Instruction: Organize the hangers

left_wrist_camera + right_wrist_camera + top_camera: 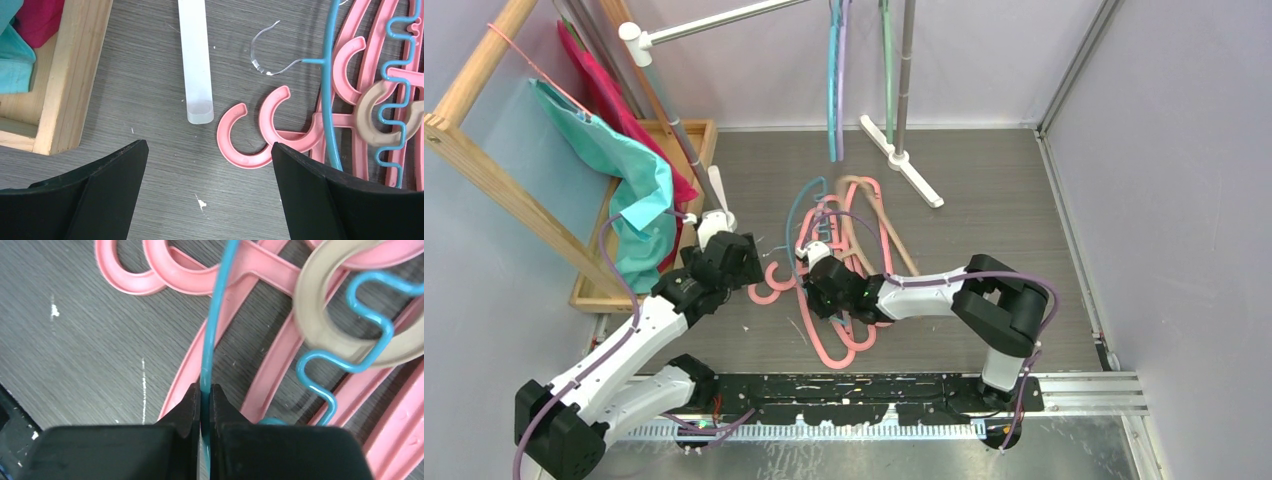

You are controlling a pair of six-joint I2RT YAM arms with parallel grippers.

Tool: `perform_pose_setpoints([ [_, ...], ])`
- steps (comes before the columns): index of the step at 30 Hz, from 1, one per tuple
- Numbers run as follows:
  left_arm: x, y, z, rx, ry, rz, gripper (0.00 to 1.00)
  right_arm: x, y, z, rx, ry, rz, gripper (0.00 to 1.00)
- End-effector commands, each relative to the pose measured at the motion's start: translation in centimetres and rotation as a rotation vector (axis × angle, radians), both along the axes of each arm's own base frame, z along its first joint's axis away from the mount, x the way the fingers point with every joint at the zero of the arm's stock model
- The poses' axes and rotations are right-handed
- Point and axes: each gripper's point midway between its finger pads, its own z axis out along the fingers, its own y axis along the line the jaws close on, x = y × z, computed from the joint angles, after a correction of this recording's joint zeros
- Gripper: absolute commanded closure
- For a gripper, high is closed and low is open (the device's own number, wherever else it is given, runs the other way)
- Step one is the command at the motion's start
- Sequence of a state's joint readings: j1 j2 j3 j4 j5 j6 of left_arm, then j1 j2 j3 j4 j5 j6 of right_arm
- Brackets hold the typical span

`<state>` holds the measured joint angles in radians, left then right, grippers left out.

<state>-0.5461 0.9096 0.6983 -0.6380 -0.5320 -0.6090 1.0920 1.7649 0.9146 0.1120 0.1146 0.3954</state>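
At the far left a wooden rack (484, 170) leans against the wall, with a teal cloth (639, 190) and a red cloth (599, 90) draped over it. Its wooden base (75, 75) rests on the grey surface (994, 190).

Just right of the base hovers the left hand (210, 165), its two fingers spread wide with nothing between them. Below it lie bare surface and the end of a frosted white bar (195, 60). Two hooks of the pink hangers (240, 140) curl on the surface just beside its right finger (320, 190).

The pile sits in the middle of the surface. Several pink hangers lie tangled and overlapping. A thin blue hanger (327, 75) with a wavy notched bar and a clear hook runs across them. The hook of a beige hanger (325, 315) crosses the wavy blue wire.

The right hand (819, 280) reaches in from the right, low over the pile. Its fingers are pinched together on a thin strand of the blue hanger, which passes straight up between them in the right wrist view.

Behind the pile, a teal hanger and a lavender hanger (834, 70) hang side by side from a metal rail (724, 22). A green hanger (887, 60) hangs to their right, beside the grey pole (906, 70), which stands on a white foot (904, 160).
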Motion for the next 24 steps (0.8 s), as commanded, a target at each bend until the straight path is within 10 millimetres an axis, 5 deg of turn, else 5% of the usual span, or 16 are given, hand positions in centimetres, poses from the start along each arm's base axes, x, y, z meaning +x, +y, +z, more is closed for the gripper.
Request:
perform_pose_setpoints([
  [1,0.0,0.7,0.6,0.023,-0.026,0.018,0.02,1.4,-0.1,4.7,0.095,-0.105,-0.062,0.99],
  [6,-0.3,0.8,0.4,0.011,-0.029,0.02,0.02,2.9,-3.9,9.6,0.174,-0.239,-0.227,0.99],
  [10,-0.5,0.6,0.5,-0.008,-0.037,0.016,0.02,3.1,-5.1,13.3,0.262,-0.283,-0.277,0.99],
  [16,-0.8,0.8,0.2,-0.004,-0.028,0.018,0.02,2.0,-3.6,19.1,0.497,-0.203,-0.22,0.99],
  [24,-1.3,1.0,-0.3,-0.009,-0.023,0.023,0.02,-0.9,-1.4,21.5,0.74,0.047,-0.074,0.99],
])
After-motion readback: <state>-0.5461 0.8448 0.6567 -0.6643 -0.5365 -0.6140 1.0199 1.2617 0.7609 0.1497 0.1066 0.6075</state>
